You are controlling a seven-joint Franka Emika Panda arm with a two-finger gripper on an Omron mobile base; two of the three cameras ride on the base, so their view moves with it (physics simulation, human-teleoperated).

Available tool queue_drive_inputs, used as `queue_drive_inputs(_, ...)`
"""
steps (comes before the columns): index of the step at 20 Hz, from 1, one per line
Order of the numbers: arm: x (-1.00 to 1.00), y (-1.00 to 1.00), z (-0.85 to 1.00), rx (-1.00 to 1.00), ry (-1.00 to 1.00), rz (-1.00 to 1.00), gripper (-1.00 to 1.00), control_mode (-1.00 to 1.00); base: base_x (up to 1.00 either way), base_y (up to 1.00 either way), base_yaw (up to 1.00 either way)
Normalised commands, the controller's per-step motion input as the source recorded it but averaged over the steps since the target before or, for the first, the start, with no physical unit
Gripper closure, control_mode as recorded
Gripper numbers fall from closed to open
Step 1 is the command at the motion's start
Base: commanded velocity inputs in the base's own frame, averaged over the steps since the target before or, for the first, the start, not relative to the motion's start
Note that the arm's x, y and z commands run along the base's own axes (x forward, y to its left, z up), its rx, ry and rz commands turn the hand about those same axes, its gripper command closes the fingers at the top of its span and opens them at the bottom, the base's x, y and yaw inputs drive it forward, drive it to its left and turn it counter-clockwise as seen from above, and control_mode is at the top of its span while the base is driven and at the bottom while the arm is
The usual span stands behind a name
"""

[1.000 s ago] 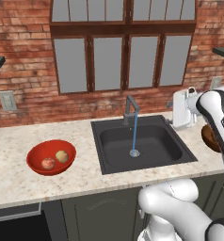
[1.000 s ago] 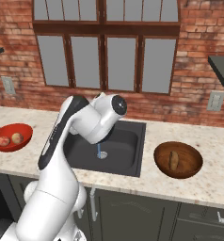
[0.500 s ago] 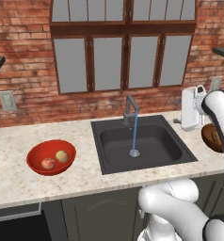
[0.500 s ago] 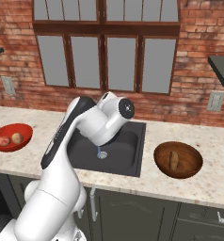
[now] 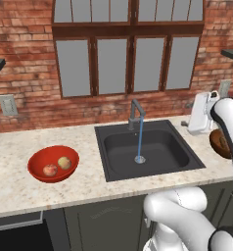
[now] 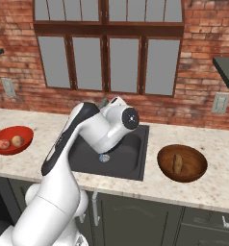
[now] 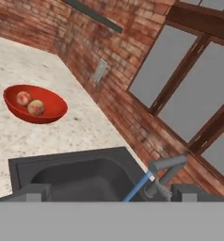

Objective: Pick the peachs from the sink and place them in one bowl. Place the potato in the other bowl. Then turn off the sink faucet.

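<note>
With 2 peaches [image 5: 57,166] in the red bowl [image 5: 40,174], the empty, open gripper [image 7: 109,190] faces the running faucet [image 7: 164,175].

Round peaches: two, one reddish-pink [image 5: 50,169], one paler yellow-orange [image 5: 64,162], both in the red bowl.
Oblong tan-brown potato [image 6: 177,163]: one, in the brown bowl.
Shallow bowls: two; one glossy red bowl [image 5: 40,158], one dark brown wooden bowl [image 6: 196,161].
Dark grey rectangular sink basin [image 5: 162,144]: one.
Slim grey metal faucet [image 5: 134,111]: one.
Thin blue water stream [image 5: 139,138]: one.
Wall outlet plates: two, one left of the window [image 5: 7,104], one right [image 6: 221,103].
</note>
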Motion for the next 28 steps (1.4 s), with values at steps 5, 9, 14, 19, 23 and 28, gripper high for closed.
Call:
queue_drive_inputs(5,0.35,-0.12,-0.03,0.12,0.0,-0.06,-1.0,-1.0,0.0,0.0,0.0)
queue_drive_inputs(9,0.6,-0.18,-0.03,0.09,0.0,0.0,-1.0,-1.0,0.0,0.0,0.0)
queue_drive_inputs(14,0.4,-0.26,-0.2,0.02,0.0,0.0,-1.0,-1.0,0.0,0.0,0.0)
queue_drive_inputs(19,0.52,-0.05,-0.32,0.0,0.0,-0.01,-1.0,-1.0,0.0,0.0,0.0)
queue_drive_inputs(23,0.54,0.0,-0.29,0.0,0.0,-0.02,-1.0,-1.0,0.0,0.0,0.0)
queue_drive_inputs(28,0.47,0.0,-0.36,0.0,0.0,-0.03,-1.0,-1.0,0.0,0.0,0.0)
